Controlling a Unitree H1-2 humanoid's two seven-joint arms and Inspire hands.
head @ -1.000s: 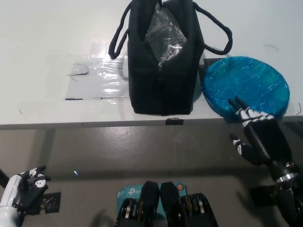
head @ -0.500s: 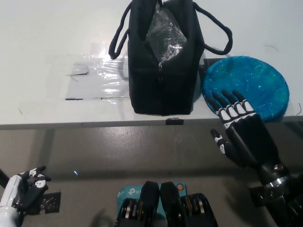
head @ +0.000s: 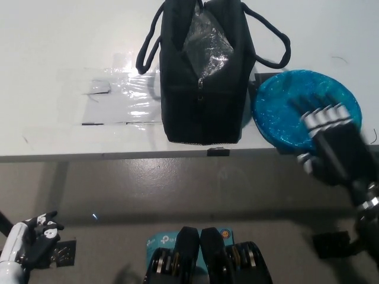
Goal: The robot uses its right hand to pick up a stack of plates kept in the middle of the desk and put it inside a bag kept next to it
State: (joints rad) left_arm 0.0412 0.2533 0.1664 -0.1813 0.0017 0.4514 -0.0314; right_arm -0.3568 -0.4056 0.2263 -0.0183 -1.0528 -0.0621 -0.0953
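White desk (head: 71,47) fills the upper part of the view, its near edge running across the middle, with grey floor (head: 177,183) below it. Clear tape (head: 121,94) is stuck in a shiny patch on the desk to the left of the bag. On the floor at the bottom middle lies a teal card (head: 161,241) with white lettering that seems to begin "tp", the rest hidden or too small to read.

Next in size, the black bag (head: 201,77) stands upright in the middle of the desk, its top open, crinkled clear plastic (head: 204,38) showing inside, and its rope handles (head: 269,44) drooping to either side. No writing can be read on it.

Just to the right of the bag, touching or nearly touching its lower corner, sits the stack of plates (head: 305,106), blue and wrapped in glossy film, flat on the desk by the near edge.

Over the plates' near right part the black right hand (head: 331,142) reaches in from the lower right, blurred; its fingers (head: 323,118) hover spread above the blue surface, and I cannot tell whether they grip anything.

At the lower left corner the white left hand (head: 32,236) rests low beside the floor, holding nothing, fingers loosely curled yet apart
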